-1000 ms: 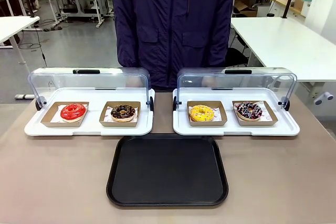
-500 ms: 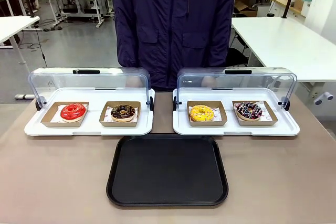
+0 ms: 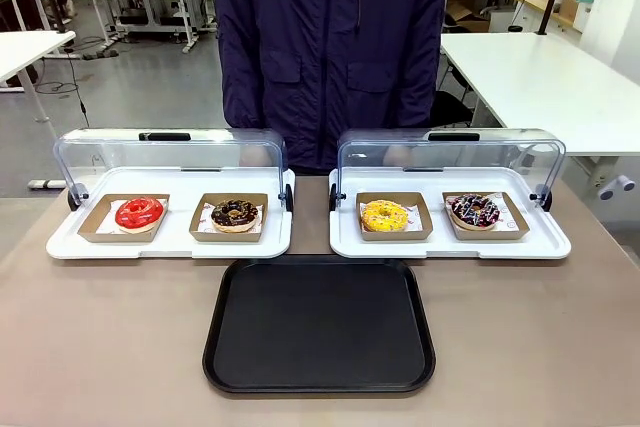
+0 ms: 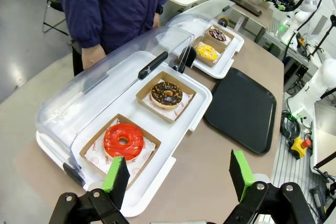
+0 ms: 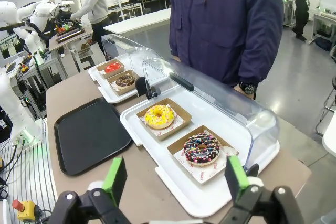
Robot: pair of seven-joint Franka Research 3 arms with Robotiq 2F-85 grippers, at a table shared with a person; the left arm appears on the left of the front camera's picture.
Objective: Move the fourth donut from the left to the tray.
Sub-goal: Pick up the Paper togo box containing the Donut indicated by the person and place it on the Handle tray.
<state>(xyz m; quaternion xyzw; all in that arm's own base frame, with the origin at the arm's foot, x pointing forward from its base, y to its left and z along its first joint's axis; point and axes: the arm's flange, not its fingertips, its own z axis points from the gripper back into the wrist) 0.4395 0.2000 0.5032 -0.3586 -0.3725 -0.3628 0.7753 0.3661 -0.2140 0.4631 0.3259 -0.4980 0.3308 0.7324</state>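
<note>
The fourth donut (image 3: 475, 210), dark-iced with coloured drizzle, sits in a brown cardboard holder at the right end of the right white tray; it lies just beyond my right gripper (image 5: 173, 178), whose green-padded fingers stand wide open and hold nothing. From the left wrist this donut (image 4: 217, 35) is far off. The black tray (image 3: 319, 324) lies flat in the middle of the table, nearer my side; it also appears as the black tray (image 5: 89, 134) and the black tray (image 4: 241, 108). My left gripper (image 4: 178, 179) is open above the table edge by the red donut (image 4: 123, 141).
Two white trays (image 3: 170, 243) (image 3: 450, 247) with raised clear lids hold a red donut (image 3: 139, 213), a crumb-topped chocolate donut (image 3: 235, 214) and a yellow donut (image 3: 385, 215). A person in a dark blue jacket (image 3: 330, 47) stands at the far edge behind them.
</note>
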